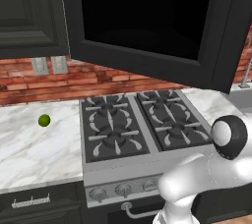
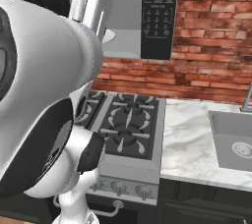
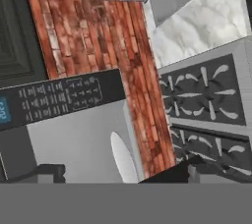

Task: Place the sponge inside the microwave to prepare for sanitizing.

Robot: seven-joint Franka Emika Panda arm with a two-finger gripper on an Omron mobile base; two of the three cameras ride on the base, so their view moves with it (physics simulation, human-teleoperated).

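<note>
The microwave [image 2: 160, 12] hangs above the stove, a black box with its door open. Its wide dark-windowed door [image 1: 142, 61] swings out toward me. Inside it is light grey, with the pale round plate [image 2: 107, 35] on the floor. My white hand [image 2: 94, 3] is raised in front of that opening. In the hand view, which is rolled on its side, I see the keypad strip [image 3: 59, 98], the grey inside [image 3: 74, 139] and the plate [image 3: 120, 156]. My gripper [image 3: 128, 174] is open, its dark fingertips [image 3: 49, 173] far apart with nothing between them. The sponge is out of view.
A four-burner stove [image 1: 140, 122] sits under the microwave, with marble counter on both sides. A small round green ball [image 1: 44, 120] lies on the left counter. A sink [image 2: 234, 142] and its faucet are on the right. Brick wall behind, dark cabinets [image 1: 29, 12] on the upper left.
</note>
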